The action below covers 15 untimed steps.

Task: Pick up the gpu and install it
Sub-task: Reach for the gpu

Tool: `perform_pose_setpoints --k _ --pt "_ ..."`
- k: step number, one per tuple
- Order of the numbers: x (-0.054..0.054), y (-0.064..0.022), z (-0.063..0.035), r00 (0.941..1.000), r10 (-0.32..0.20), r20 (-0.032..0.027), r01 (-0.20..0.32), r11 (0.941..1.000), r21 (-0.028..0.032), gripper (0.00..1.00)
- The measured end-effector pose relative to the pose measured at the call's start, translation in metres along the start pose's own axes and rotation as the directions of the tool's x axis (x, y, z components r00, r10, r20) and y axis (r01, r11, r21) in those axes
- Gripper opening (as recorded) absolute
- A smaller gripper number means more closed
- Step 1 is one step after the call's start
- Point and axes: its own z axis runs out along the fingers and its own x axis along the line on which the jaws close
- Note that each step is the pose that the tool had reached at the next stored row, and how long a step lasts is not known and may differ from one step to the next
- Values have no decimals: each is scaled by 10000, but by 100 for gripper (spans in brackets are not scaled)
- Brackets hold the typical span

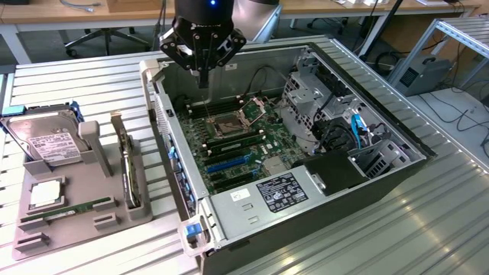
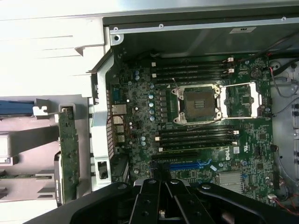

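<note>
Gripper hangs over the open computer case, fingers pressed together, nothing held. It points straight down over the far end of the motherboard, near the empty processor socket.

The gpu is outside the case. It stands on edge in a slot of the grey holder on the slatted table, just beside the case's outer wall. From the gripper it lies toward the exterior view's left and nearer the camera. Its long axis runs roughly parallel to that wall, far to near. A hard drive sits further left in the same holder.

Judgement: pickup not yet begun. Gripper and gpu are well apart, with the case wall between them.
</note>
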Motion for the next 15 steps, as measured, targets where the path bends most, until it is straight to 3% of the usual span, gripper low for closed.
perform_pose_setpoints --k 15 --pt "48 -4 -2 10000 0 0 0 10000 4 11"
